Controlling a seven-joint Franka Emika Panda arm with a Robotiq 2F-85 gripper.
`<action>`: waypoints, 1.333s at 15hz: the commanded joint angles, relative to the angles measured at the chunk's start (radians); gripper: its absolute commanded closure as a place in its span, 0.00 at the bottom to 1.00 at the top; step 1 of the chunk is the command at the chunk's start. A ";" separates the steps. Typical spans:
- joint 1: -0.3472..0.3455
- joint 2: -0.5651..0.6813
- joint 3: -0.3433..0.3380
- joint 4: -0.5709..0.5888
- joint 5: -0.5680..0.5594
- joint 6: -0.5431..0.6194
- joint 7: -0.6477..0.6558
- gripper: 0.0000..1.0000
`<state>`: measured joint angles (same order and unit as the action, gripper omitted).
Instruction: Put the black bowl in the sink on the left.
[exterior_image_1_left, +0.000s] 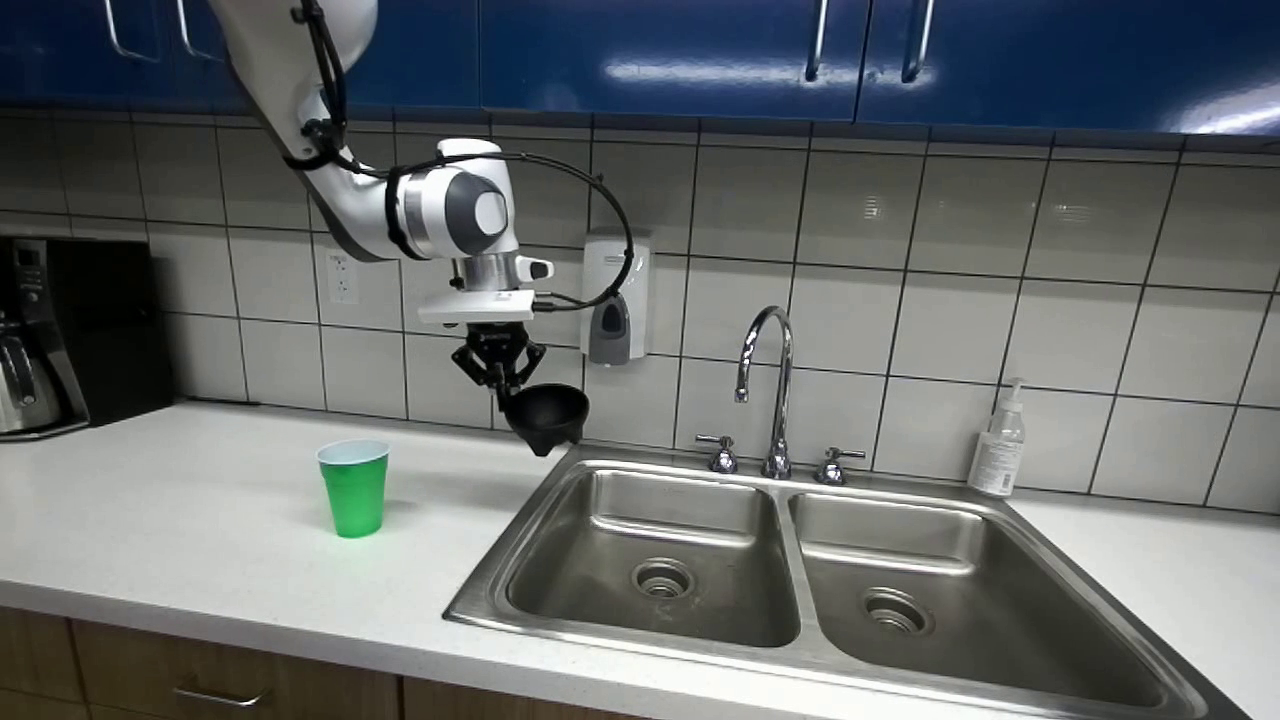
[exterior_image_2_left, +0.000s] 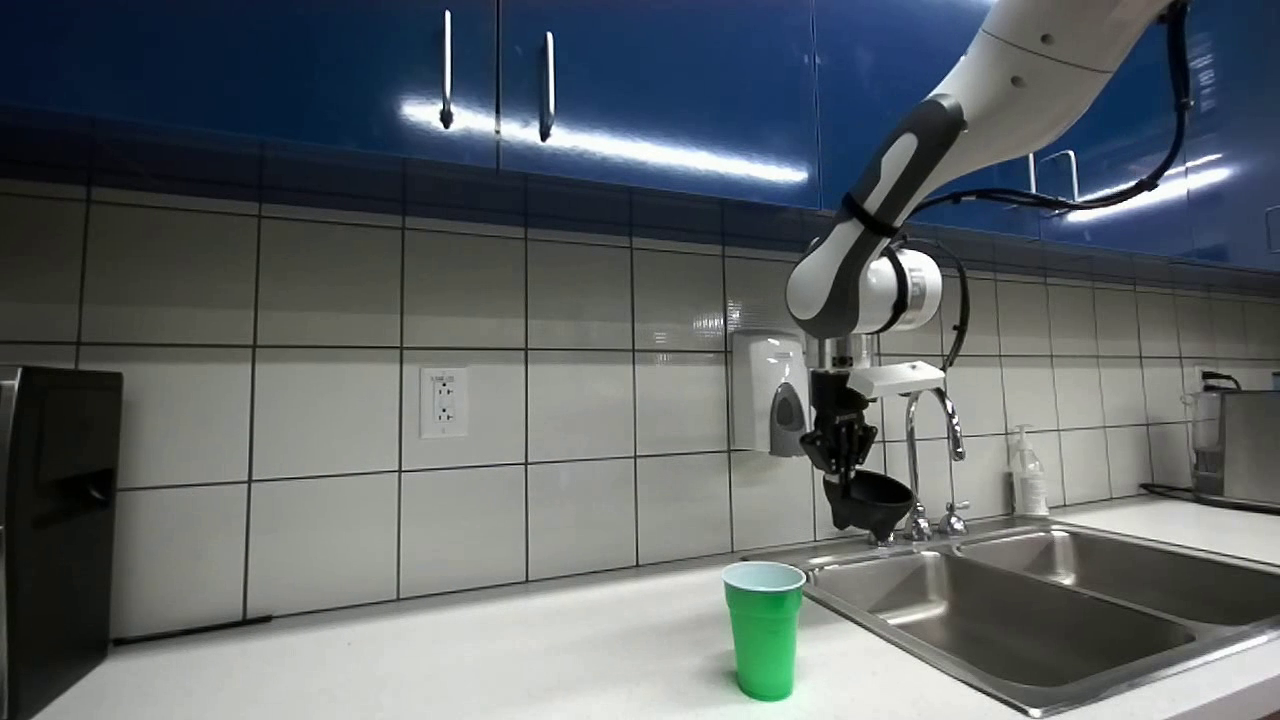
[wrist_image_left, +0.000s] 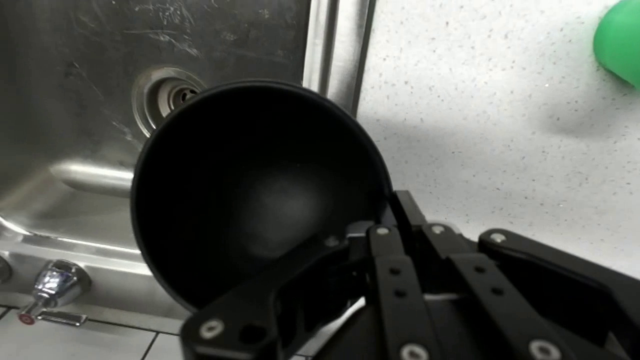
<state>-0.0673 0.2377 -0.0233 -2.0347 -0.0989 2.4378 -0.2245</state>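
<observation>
Pinched at its rim by the end effector (exterior_image_1_left: 503, 394), the black bowl (exterior_image_1_left: 547, 412) hangs in midair near the back corner of the sink (exterior_image_1_left: 512, 550); a green cup (exterior_image_1_left: 354, 492) stands on the bench (exterior_image_1_left: 200, 520).

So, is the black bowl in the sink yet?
No, it's out: in both exterior views, the gripper holds the black bowl up in the air.
</observation>
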 joint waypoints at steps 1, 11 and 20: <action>-0.039 -0.035 -0.016 -0.044 0.039 0.025 -0.040 0.98; -0.124 -0.017 -0.063 -0.071 0.114 0.042 -0.089 0.98; -0.159 0.083 -0.085 -0.028 0.125 0.023 -0.081 0.98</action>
<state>-0.2152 0.2872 -0.1092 -2.0938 0.0142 2.4648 -0.2865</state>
